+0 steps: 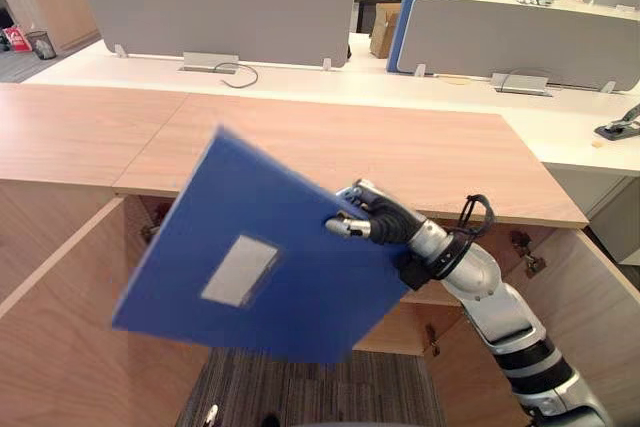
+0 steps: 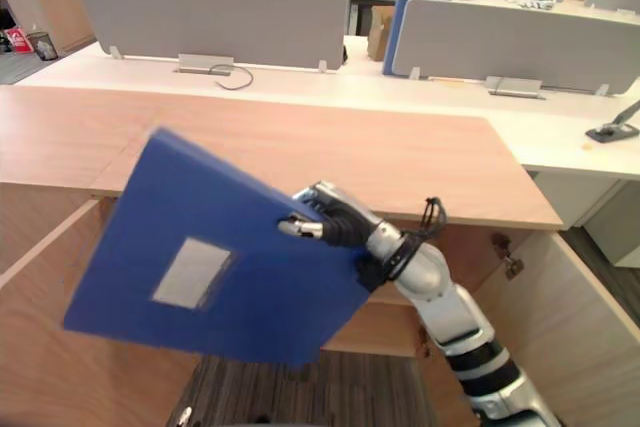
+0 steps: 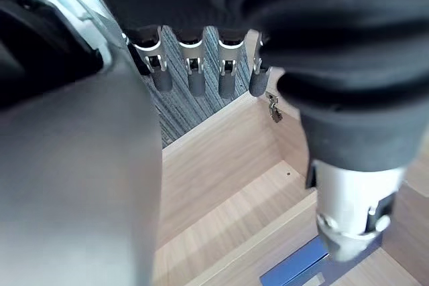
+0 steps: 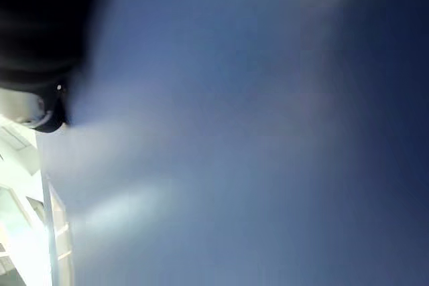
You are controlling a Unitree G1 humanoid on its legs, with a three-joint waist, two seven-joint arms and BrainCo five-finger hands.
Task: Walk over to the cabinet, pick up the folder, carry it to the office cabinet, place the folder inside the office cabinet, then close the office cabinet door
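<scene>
A blue folder (image 1: pixel 260 262) with a grey label hangs tilted in front of the open office cabinet (image 1: pixel 400 147), its upper part reaching above the front edge of the wooden top. My right hand (image 1: pixel 375 222) is shut on the folder's right edge, thumb on the front face and fingers behind it. In the right wrist view the folder's blue face (image 4: pixel 268 132) lies close against the hand's dark cover (image 4: pixel 40 25). My left hand (image 3: pixel 191 65) hangs low with straight fingers and holds nothing; past it are the cabinet's inner boards (image 3: pixel 221 185) and part of another blue folder (image 3: pixel 295 269).
Both cabinet doors stand open, the left door (image 1: pixel 60 327) and the right door (image 1: pixel 590 317), with a shelf (image 1: pixel 400 332) between them. Behind the cabinet run white desks with grey dividers (image 1: pixel 220 22). A black tool (image 1: pixel 620 127) lies at far right. Striped carpet (image 1: pixel 320 387) is below.
</scene>
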